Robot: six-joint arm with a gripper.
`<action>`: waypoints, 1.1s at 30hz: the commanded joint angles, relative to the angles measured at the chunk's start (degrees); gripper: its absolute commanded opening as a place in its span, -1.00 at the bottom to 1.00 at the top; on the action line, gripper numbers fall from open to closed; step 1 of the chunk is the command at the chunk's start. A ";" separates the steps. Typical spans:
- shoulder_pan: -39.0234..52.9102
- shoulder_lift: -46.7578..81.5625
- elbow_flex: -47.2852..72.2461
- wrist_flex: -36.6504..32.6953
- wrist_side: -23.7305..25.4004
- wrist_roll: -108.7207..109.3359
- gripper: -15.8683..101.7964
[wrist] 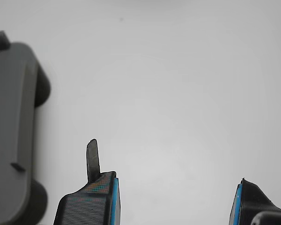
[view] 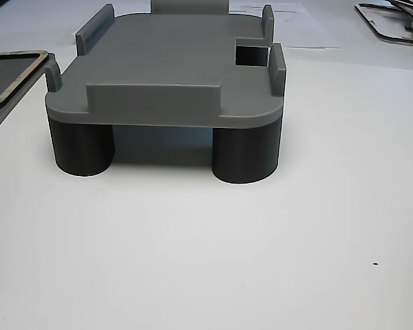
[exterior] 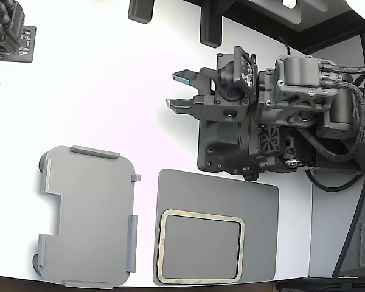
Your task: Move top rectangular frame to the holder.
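The tan rectangular frame (exterior: 201, 246) with greenish specks lies flat on a dark grey mat (exterior: 219, 188) near the front edge in the exterior view; a corner of it shows in the other view (view: 14, 75). The light grey holder (exterior: 88, 216) stands to the exterior view's left of the mat, bare on top; it also shows in the other view (view: 172, 65) and at the wrist view's edge (wrist: 11, 131). My gripper (exterior: 177, 90) hovers over bare table behind the mat, open and empty, its blue-padded fingertips (wrist: 113, 201) apart.
A second dark arm part (exterior: 6, 36) sits at the exterior view's far left corner. Dark fixtures (exterior: 210, 24) stand along the back edge. In the other view, papers and more frames (view: 392, 17) lie beyond the holder. The table is white.
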 commanded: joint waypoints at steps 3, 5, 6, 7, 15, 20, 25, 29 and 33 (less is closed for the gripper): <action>-0.09 0.88 -2.37 -1.49 -0.53 -0.97 0.97; 0.35 -1.05 -4.83 -1.76 -0.35 -1.14 0.97; 0.35 -1.76 -6.59 -1.93 -0.26 -1.23 0.97; 0.35 -2.02 -7.65 -2.55 0.18 -1.67 0.97; 12.13 -18.81 -27.51 7.82 6.06 8.00 0.97; 31.99 -27.77 -32.34 12.39 16.35 23.55 0.97; 45.70 -41.40 -40.52 19.42 19.86 37.79 0.97; 52.82 -48.34 -45.00 22.76 19.95 47.37 0.97; 57.66 -54.40 -49.66 24.96 19.51 54.23 0.97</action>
